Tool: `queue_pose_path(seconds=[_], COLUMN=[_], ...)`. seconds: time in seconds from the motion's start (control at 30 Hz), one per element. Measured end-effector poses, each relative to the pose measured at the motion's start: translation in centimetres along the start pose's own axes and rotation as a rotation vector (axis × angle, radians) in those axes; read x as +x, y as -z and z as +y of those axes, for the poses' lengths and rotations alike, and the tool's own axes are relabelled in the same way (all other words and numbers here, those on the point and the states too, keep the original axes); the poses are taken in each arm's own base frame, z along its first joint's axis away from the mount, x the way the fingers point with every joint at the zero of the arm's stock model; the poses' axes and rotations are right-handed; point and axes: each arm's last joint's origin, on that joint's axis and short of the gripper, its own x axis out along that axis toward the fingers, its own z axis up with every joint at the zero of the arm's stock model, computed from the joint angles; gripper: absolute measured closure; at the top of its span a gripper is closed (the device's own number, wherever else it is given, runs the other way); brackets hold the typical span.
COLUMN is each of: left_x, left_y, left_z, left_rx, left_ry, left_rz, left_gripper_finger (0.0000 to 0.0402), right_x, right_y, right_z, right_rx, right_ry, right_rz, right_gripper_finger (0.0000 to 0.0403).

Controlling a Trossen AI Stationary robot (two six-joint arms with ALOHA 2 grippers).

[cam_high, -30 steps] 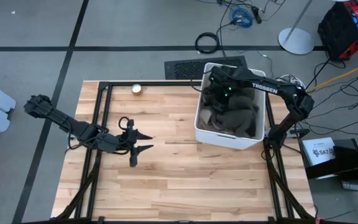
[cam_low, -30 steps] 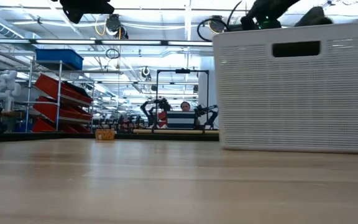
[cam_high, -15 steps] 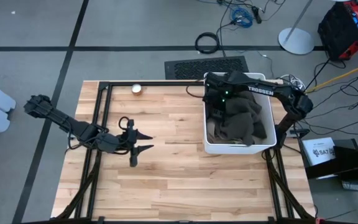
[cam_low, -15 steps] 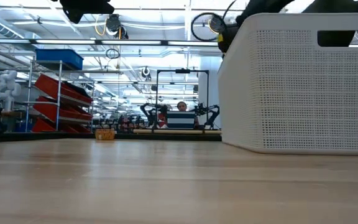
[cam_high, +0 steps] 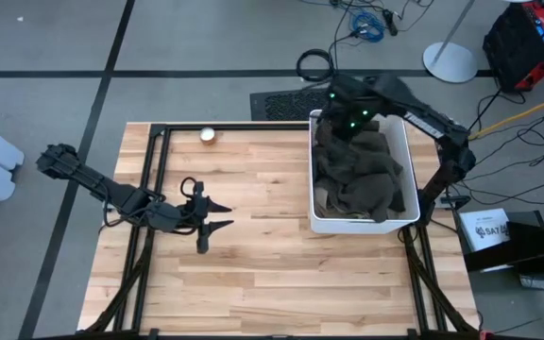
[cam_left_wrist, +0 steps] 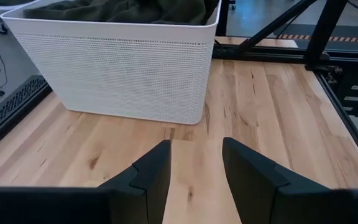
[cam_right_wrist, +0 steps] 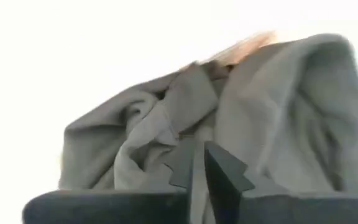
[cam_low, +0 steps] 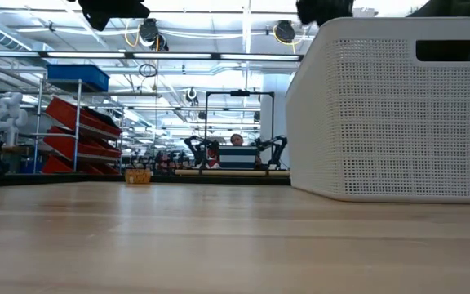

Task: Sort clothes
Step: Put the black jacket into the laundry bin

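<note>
Piled in the white perforated plastic bin point(cam_high: 361, 223) at the right side of the wooden table point(cam_high: 253, 274): a large dark olive garment point(cam_high: 359, 175), soft and heavily creased, heaped above the rim. Directly over its far end, the right gripper point(cam_high: 333, 121), above the bin's far-left corner. In the right wrist view, the same olive cloth point(cam_right_wrist: 278, 118) filling the lower part of the picture in thick rolled folds, and the right gripper point(cam_right_wrist: 197, 163) with its dark fingers nearly pressed together, only a thin slit between them; cannot tell whether any cloth is pinched there. No other garment distinguishable in the bin.

Bin: rectangular, rounded corners, fine mesh-like walls, a slot handle near the rim in the low view point(cam_low: 455, 51). Table: pale butcher-block planks, black metal frame along the edges.

Right arm reaching from its base at the table's right edge, elbow bent, forearm slanting across the bin's far-right corner. Left gripper point(cam_high: 217, 215) high over the table's left half, well apart from the bin, fingers spread with bare wood between them, pointing toward the bin; left arm stretched from the left edge. Near the far edge, a small round pale object point(cam_high: 208, 135).
</note>
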Motion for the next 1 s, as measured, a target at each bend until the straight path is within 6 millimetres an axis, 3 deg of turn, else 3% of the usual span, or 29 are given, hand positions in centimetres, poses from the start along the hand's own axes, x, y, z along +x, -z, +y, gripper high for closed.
queue_pose_path(seconds=[0.2,0.33,0.43,0.67,0.9,1.0], left_x=[0.0,0.0,0.0,0.0,0.0,0.0], left_y=[0.0,0.0,0.0,0.0,0.0,0.0], left_z=[-0.1,-0.1,-0.1,-0.1,-0.1,-0.1], left_rx=[0.0,0.0,0.001,0.001,0.0,-0.022], left_ry=[0.04,0.041,0.041,0.041,0.041,0.04], left_rz=[0.01,0.01,0.01,0.01,0.01,0.01], left_gripper_finger=[0.0247,0.0247,0.0247,0.0247,0.0247,0.0247], right_x=[-4.7,-5.2,-4.3,1.5,10.5,13.4], right_y=[2.2,4.9,7.4,13.1,15.4,16.3], right_z=[2.8,3.8,3.7,2.4,2.2,2.0], right_rx=[0.087,0.201,0.292,0.408,0.412,0.42], right_ry=[-0.076,-0.018,0.031,0.098,-0.077,-0.098], right_rz=[-0.14,-0.143,-0.109,0.057,0.106,0.152], right_gripper_finger=[0.0399,0.0402,0.0402,0.0403,0.0403,0.0403])
